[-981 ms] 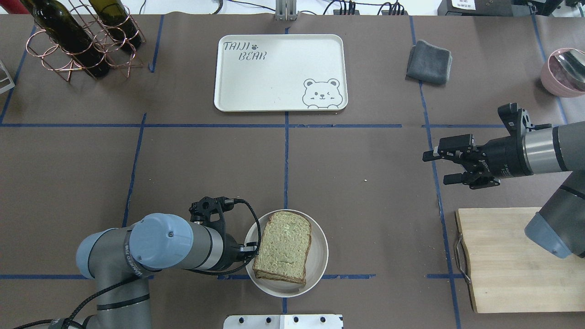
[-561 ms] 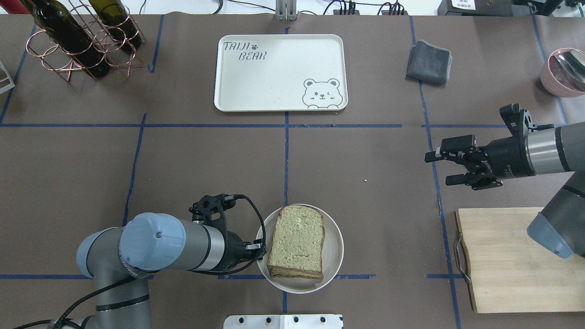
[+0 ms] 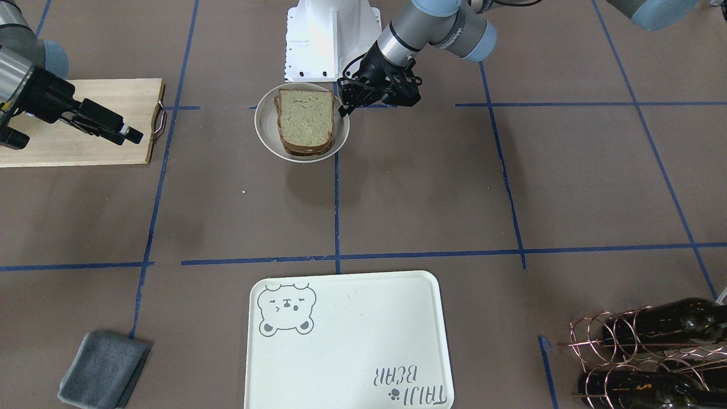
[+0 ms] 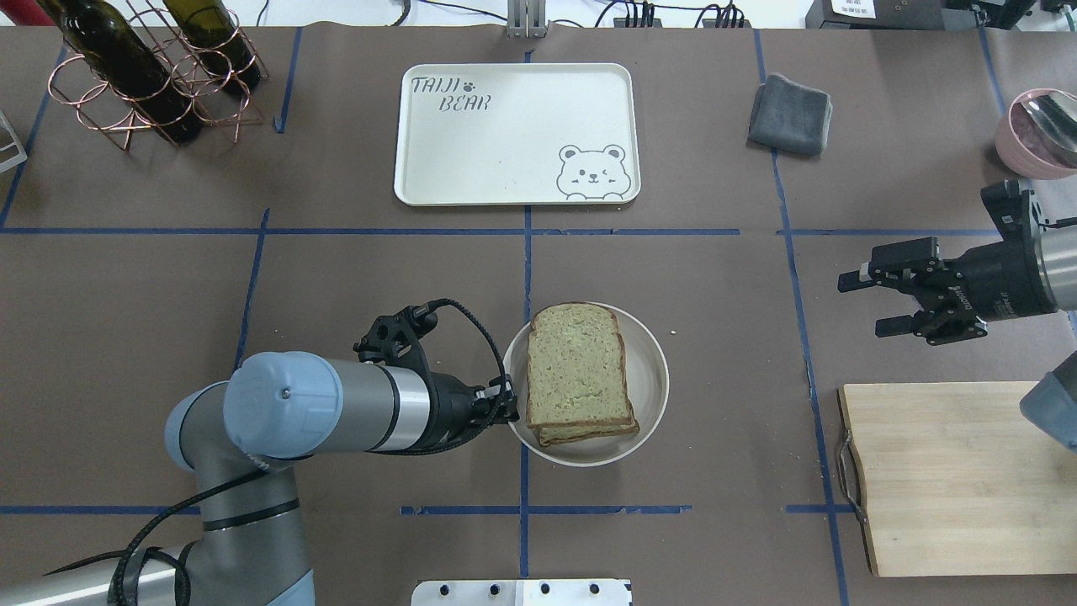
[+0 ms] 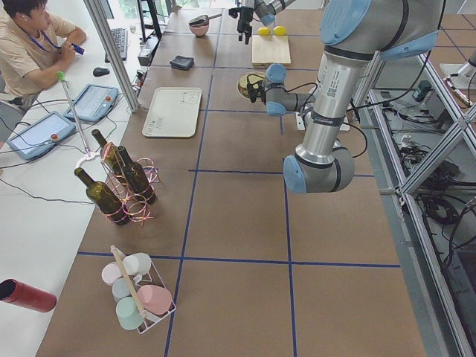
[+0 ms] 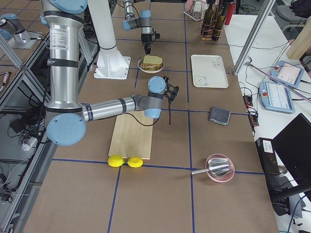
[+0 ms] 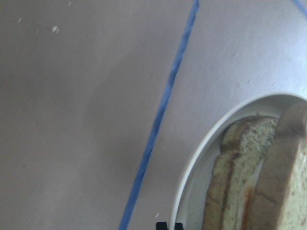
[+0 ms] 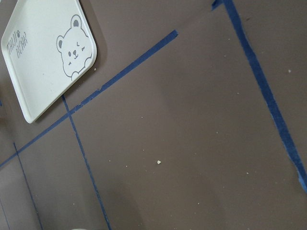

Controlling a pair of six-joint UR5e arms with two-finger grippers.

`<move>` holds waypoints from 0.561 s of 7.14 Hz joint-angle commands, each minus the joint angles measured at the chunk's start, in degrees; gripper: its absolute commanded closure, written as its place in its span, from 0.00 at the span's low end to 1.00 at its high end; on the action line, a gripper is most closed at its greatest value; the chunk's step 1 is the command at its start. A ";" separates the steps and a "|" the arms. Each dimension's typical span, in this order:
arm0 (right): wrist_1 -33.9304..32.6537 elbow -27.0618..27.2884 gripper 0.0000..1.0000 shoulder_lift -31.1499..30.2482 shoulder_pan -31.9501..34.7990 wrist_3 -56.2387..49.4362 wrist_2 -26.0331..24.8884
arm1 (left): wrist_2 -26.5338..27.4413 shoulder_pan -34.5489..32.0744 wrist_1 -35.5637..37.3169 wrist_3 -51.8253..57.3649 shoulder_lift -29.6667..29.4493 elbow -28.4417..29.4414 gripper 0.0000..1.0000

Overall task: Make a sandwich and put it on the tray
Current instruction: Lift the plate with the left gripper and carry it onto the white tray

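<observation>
The sandwich (image 4: 579, 374), two tan-green bread slices with dark crusts, lies stacked on a small round white plate (image 4: 652, 370). My left gripper (image 4: 505, 406) is shut on the plate's left rim and holds the plate above the table. The front-facing view shows the sandwich (image 3: 305, 116), the plate (image 3: 264, 122) and the left gripper (image 3: 345, 107). In the left wrist view a pale filling shows between the slices (image 7: 240, 191); the egg is otherwise hidden. The cream tray (image 4: 513, 135) with its bear drawing lies bare at the far middle. My right gripper (image 4: 860, 307) is open and empty, far right.
A pale wooden cutting board (image 4: 934, 480) lies at the near right, with two lemons (image 6: 125, 161) beside it. A grey cloth (image 4: 791, 114) and a pink bowl (image 4: 1039, 130) are at the far right. A copper rack with wine bottles (image 4: 151, 76) stands far left.
My left gripper has carried the plate with the sandwich up, forward and to the right, toward the tray. My right arm has drawn back to the right, still open.
</observation>
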 commanded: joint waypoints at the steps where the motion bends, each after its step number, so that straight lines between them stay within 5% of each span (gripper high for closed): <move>1: 0.46 -0.29 0.00 -2.95 1.12 -5.02 0.54 | 2.25 -4.98 0.19 -10.14 -7.31 9.67 1.00; 3: 4.74 -0.21 0.00 -6.80 1.13 -5.13 0.19 | 2.36 -10.60 4.38 -16.05 -15.40 23.04 1.00; 4: 8.43 -0.20 0.00 -9.70 1.04 -5.13 0.10 | 2.36 -12.72 4.67 -18.94 -16.22 24.83 1.00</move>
